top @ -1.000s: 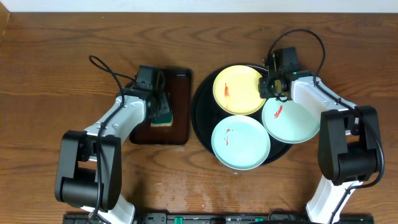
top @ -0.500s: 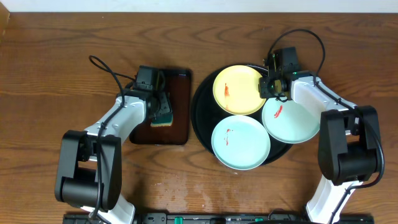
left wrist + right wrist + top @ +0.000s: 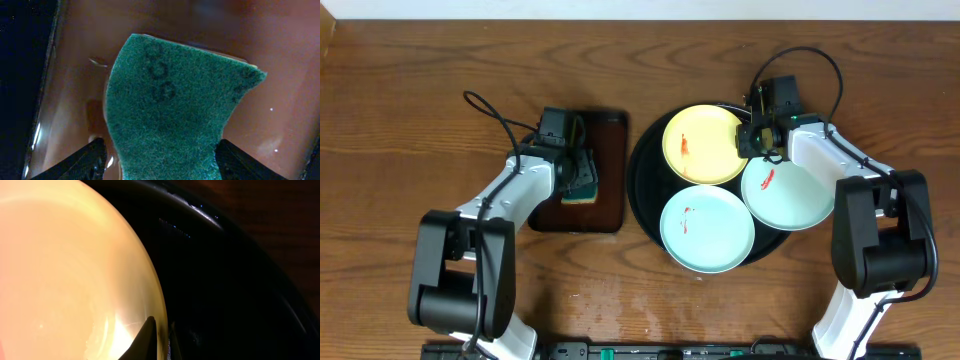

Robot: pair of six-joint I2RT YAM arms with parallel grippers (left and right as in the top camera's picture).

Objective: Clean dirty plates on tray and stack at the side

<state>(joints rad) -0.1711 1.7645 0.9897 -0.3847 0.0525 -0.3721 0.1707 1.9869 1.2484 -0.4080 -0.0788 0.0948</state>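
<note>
Three plates (image 3: 708, 228) unmoved on tray (image 3: 638, 185) as before, left claw (image 3: 582, 175) reaching in, closing on sponge (image 3: 170, 110) over brown tray (image 3: 610, 205), right claw (image 3: 752, 140) narrow, pinching yellow plate (image 3: 705, 145) rim.

My overhead feed is bright, even and sharp, lit from above, with soft shadows beside the left arm (image 3: 510, 190) on the wood-grain tabletop (image 3: 400, 100) and a mild sheen on the mint-white plate (image 3: 708, 228). On the left wrist feed the green scouring sponge (image 3: 170, 110) is crisp, while the brown tray (image 3: 280, 60) beneath is soft, with glints toward 4 and 8 o'clock and blackness at 9 o'clock. My right wrist feed is harsh: the pale yellow plate (image 3: 65, 270) is blown out and blurred, with glare near 6 o'clock, and the black tray (image 3: 225, 255) sinks into dark but for specks at 1 o'clock.
</note>
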